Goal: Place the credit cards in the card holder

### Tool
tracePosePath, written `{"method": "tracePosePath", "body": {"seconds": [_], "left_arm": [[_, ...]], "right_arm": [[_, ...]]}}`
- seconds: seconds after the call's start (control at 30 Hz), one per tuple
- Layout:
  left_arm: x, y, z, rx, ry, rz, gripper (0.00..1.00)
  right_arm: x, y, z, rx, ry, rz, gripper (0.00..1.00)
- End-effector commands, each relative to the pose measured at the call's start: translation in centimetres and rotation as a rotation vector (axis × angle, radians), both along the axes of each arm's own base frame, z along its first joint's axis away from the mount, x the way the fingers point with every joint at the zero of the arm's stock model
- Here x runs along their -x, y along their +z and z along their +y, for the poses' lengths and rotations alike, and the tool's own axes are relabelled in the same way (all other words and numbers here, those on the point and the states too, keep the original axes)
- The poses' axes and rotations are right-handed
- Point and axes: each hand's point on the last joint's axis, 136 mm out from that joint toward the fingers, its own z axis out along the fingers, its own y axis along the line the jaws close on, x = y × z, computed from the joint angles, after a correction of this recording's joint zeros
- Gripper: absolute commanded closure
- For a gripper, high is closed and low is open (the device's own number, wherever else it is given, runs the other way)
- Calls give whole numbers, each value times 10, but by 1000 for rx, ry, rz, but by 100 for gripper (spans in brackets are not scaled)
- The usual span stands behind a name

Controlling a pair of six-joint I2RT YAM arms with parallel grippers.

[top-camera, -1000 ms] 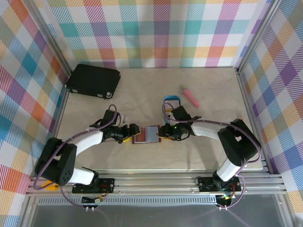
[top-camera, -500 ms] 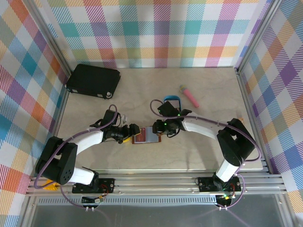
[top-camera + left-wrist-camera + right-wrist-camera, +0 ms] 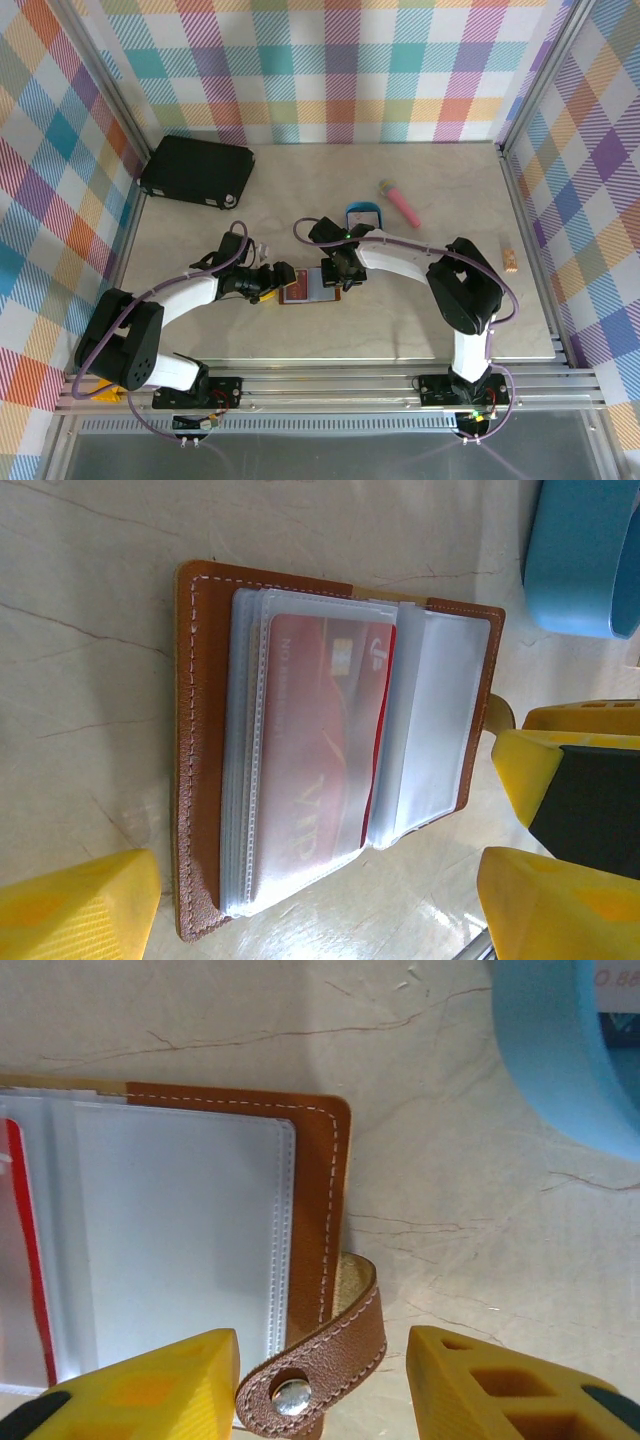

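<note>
We take this for a robot lab test cell rather than a home. Around the marble-patterned table [image 3: 300, 185] stand walls of bright checked cloth [image 3: 340, 60] on aluminium posts [image 3: 100, 80]. Along the table's near edge runs a slotted metal rail [image 3: 330, 385] with two robot arm bases [image 3: 215, 388] bolted on.

Multicoloured plaid walls [image 3: 340, 60] enclose a beige, marble-veined surface [image 3: 300, 180], framed by aluminium rails [image 3: 330, 385], evenly lit.
</note>
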Motion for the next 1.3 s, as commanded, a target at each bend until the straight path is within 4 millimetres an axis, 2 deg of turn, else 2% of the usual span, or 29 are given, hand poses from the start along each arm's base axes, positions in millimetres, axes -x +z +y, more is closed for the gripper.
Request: {"method": "tracePosePath", "body": {"seconds": [0.0,0.2,0.5,0.63,0.73,0.97,1.13,1.27], "left_arm": [[0,0,-1,19,-2,10,17],[-1,0,-1,20,-3,10,17],[-1,-1,-1,16,1,14,17],[-1,-2,0,13,3,14,17],[-1,-3,0,12,4,18,17],[-1,-6,-1,15,2,17,17],[-5,-4,-3,21,-1,3,18],[-6,-3,2,-3,16,1,22]], "right_arm": [[2,0,-3,42,23,13,52],[5,-3,3,18,39,32,54],[7,6,-7,30,29,6,75],[8,9,-6,16,32,5,93],[8,20,-3,-16,29,-12,99],[8,64,20,-188,54,-54,100],[12,80,40,-326,60,-35,100],[17,90,61,-457,58,-2,100]]}}
